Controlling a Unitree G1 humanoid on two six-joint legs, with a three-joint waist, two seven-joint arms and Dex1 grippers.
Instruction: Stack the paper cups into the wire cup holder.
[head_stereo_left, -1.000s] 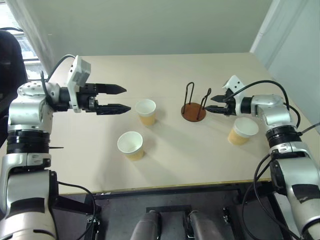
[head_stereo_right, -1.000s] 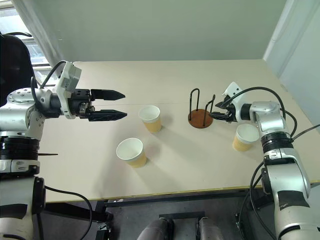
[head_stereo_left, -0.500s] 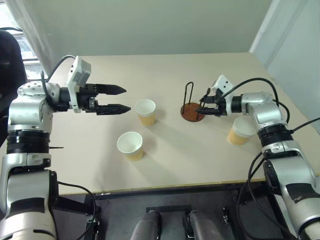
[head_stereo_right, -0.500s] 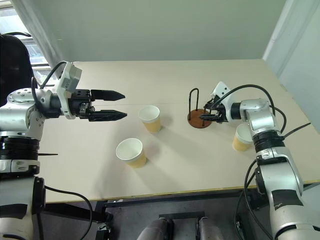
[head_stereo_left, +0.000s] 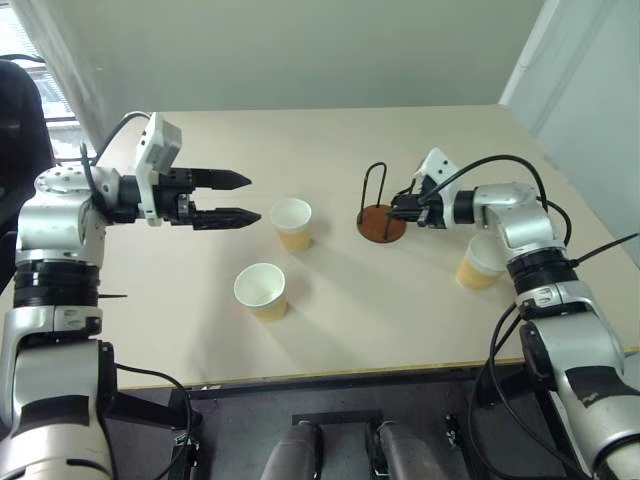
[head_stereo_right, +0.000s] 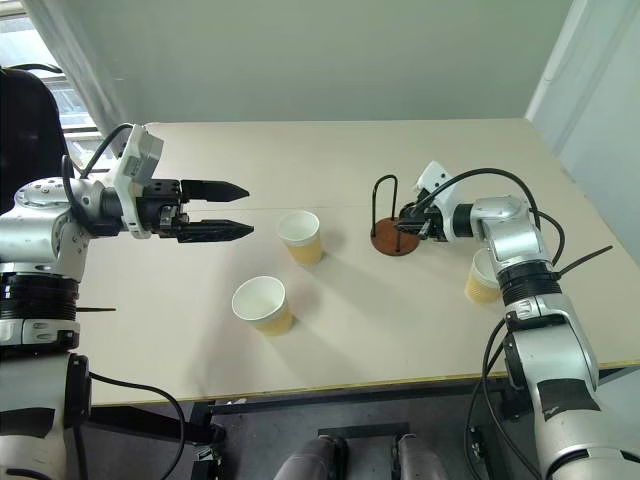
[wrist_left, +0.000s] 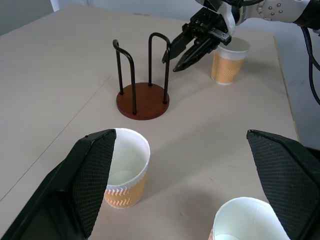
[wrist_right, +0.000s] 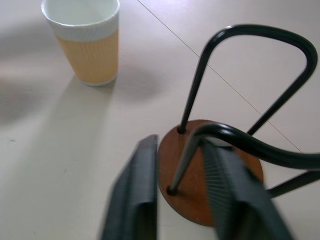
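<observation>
A big tan table (head_stereo_left: 400, 300) holds three paper cups and a wire cup holder (head_stereo_left: 381, 211). The holder has a round brown bottom and two black wire loops that stand straight up. It sits a bit right of the middle of the table, and there is no cup in it. The right gripper (head_stereo_left: 394, 209) is at the loop on the right side of the holder. Its two black fingers (wrist_right: 136, 195) are squeezed in on that loop, with one wire leg between them, well above the brown bottom. One cup (head_stereo_left: 482, 262) stands near the right arm, part of it behind the arm. Another cup (head_stereo_left: 291, 223) stands near the middle of the table, left of the holder. The third cup (head_stereo_left: 261, 290) stands closer to the front edge of the table. All three cups are upright with the open side up. The left gripper (head_stereo_left: 246, 197) hangs above the table on the left, pointing toward the middle cup. Its fingers are spread wide and hold nothing.
</observation>
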